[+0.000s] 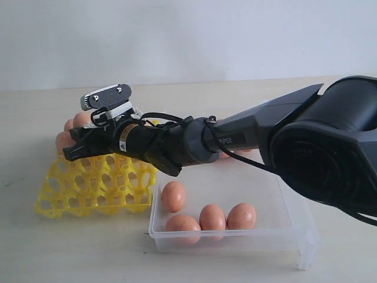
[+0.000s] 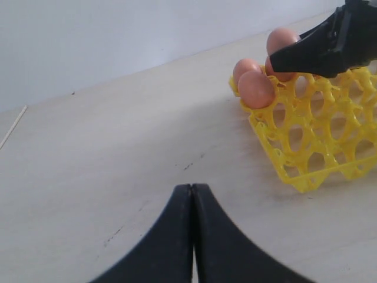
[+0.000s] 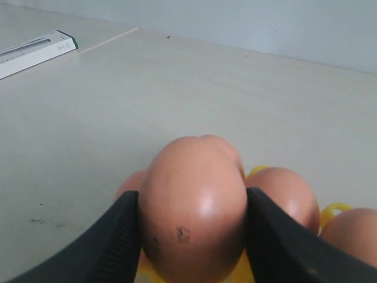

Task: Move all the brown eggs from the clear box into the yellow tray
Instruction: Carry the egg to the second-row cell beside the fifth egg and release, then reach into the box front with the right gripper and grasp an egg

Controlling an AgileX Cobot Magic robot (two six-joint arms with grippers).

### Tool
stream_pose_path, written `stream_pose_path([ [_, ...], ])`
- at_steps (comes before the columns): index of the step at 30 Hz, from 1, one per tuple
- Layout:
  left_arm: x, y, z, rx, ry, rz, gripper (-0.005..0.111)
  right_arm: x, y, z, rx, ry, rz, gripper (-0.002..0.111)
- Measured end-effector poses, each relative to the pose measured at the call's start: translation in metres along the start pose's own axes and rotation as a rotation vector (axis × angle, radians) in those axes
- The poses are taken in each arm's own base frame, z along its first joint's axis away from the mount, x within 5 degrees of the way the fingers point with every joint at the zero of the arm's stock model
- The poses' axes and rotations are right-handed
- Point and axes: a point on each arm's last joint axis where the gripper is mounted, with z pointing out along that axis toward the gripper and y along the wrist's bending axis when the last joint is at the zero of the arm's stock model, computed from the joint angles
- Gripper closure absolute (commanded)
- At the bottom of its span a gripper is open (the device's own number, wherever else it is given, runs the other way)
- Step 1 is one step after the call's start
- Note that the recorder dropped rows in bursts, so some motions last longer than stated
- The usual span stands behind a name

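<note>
Right now my right end effector [image 1: 72,146] is squeezing one brown egg [image 3: 194,200] from both sides, holding it in the air over the far part of the yellow tray [image 1: 88,191]. A few eggs [image 2: 255,88] already sit in the cups at the tray's far corner, close under the one I hold. That is where things could go wrong, I think. If I come down crooked, my egg could bump those eggs and crack. It could also land on a pointy post and roll away instead of dropping into a cup. If I squeeze harder, the shell could break. If I let go too high, it could fall and smash. The tray lies on the worktop [image 1: 76,253] toward its left edge, just beside the clear box [image 1: 294,227]. Most of the tray's cups are empty. The box holds four eggs [image 1: 212,217] that I can see near its front wall, and my arm hides part of the box, so there may be more. My left end effector [image 2: 192,194] is closed with nothing in it, over bare worktop near the tray.
</note>
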Motion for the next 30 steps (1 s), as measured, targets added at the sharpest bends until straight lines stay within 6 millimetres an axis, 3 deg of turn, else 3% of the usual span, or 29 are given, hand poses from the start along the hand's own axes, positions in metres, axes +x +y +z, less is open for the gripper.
stream_pose_path([
  [5, 0.000, 0.000, 0.000, 0.000, 0.000, 0.000, 0.107, 0.004, -0.002, 0.000, 0.018, 0.039, 0.002, 0.058],
  [9, 0.000, 0.000, 0.000, 0.000, 0.000, 0.000, 0.107, 0.008, -0.004, 0.000, 0.040, 0.086, 0.002, 0.049],
  [17, 0.000, 0.000, 0.000, 0.000, 0.000, 0.000, 0.107, 0.007, -0.004, 0.000, 0.052, 0.103, 0.007, 0.047],
  [20, 0.000, 0.000, 0.000, 0.000, 0.000, 0.000, 0.107, -0.003, -0.004, -0.005, 0.077, 0.137, 0.004, 0.047],
  [24, 0.000, 0.000, 0.000, 0.000, 0.000, 0.000, 0.107, -0.039, -0.004, -0.028, 0.181, 0.264, -0.003, 0.049],
  [27, 0.000, 0.000, 0.000, 0.000, 0.000, 0.000, 0.107, -0.070, -0.002, -0.060, 0.294, 0.423, -0.004, 0.051],
  [30, 0.000, 0.000, 0.000, 0.000, 0.000, 0.000, 0.107, -0.087, 0.000, -0.095, 0.398, 0.632, 0.037, 0.051],
])
